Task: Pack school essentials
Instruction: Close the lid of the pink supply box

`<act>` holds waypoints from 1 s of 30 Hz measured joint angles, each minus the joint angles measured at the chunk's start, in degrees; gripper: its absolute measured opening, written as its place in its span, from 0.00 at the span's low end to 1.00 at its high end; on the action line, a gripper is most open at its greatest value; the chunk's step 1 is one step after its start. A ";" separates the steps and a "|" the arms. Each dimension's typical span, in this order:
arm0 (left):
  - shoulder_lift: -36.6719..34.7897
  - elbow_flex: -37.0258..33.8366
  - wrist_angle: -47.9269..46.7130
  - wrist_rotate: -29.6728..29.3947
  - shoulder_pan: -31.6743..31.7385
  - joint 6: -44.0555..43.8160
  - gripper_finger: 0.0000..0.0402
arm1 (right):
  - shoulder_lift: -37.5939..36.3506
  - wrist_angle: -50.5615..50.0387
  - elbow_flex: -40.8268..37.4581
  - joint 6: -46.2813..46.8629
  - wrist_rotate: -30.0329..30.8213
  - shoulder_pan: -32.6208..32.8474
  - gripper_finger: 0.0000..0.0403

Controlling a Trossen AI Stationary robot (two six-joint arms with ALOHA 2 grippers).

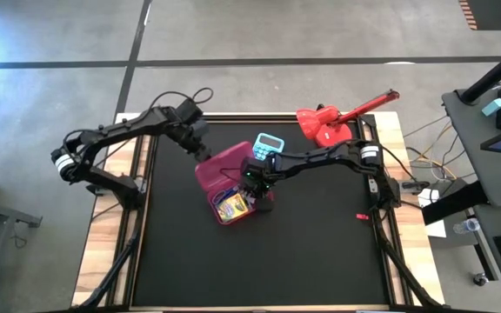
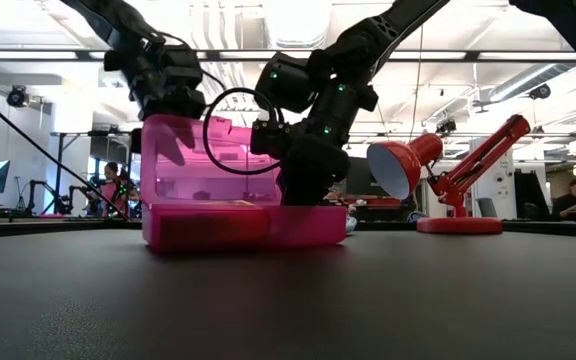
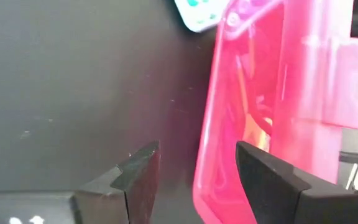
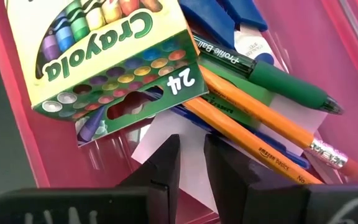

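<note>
**Pencil case nearly filled, both grippers at the pink box**

On the left, the left gripper (image 3: 197, 177) sits at the raised lid (image 3: 303, 93) of the pink translucent box (image 1: 224, 174), its fingers (image 3: 138, 174) spread with the lid's edge standing between them; whether they actually press the plastic cannot be told. The lid is thin, glossy plastic, likely light and a little slippery, so its rim is the sensible place to hold.

In the middle of the table, the box's tray holds the school essentials: a crayon box (image 4: 110, 56) lying on top, a green pen (image 4: 272, 78), two orange pencils (image 4: 272, 134) crossing beneath it, something blue (image 4: 241, 12) that may be scissor handles, and a pale note pad (image 4: 166, 146) underneath. All look light and stiff; the pens and pencils are round and would roll, best pinched across mid-shaft, while the cardboard crayon box would crush if squeezed hard.

The right gripper (image 4: 191, 158) hangs low inside the tray, fingers nearly pressed together with only a slim gap, holding nothing visible, tips just above the note pad.

Further right, a teal calculator (image 1: 270, 143) lies behind the box, and a red desk lamp (image 1: 337, 120) stands near the table's far right corner.
</note>
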 joint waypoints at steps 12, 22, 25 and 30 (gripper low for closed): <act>-2.45 0.26 1.08 0.02 -4.49 -0.22 0.48 | -3.55 -3.16 -0.11 -0.28 3.08 -0.67 0.17; -4.30 0.28 3.91 -0.14 -6.85 -2.30 0.48 | -18.29 -9.16 -0.09 -0.20 2.94 -0.60 0.17; -4.32 0.33 6.27 -0.13 -8.77 -4.08 0.48 | -22.84 -6.85 -0.09 -0.63 5.84 -0.69 0.17; -3.35 0.37 9.52 -0.38 -13.33 -5.80 0.48 | -26.28 2.48 0.01 1.52 13.08 -1.48 0.17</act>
